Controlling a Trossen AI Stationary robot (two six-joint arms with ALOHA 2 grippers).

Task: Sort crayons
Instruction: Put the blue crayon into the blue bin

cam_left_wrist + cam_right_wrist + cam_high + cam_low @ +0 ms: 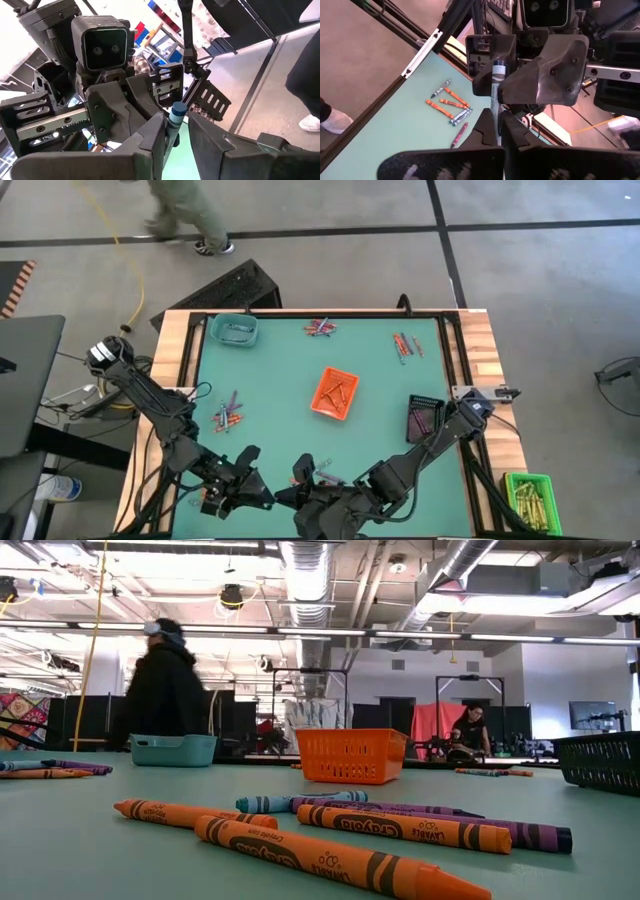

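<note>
Crayon | blue-grey | pinched in right pincer, left pincer part open around it

One camera looks straight down on the counter, one skims it low; both wrist cameras closely share one blue-grey crayon.

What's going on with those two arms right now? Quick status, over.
Both grippers, left and right, meet at the table's near edge, only the right shut on one blue-grey crayon. Other crayons loose on the table. Nothing in the way.
</note>
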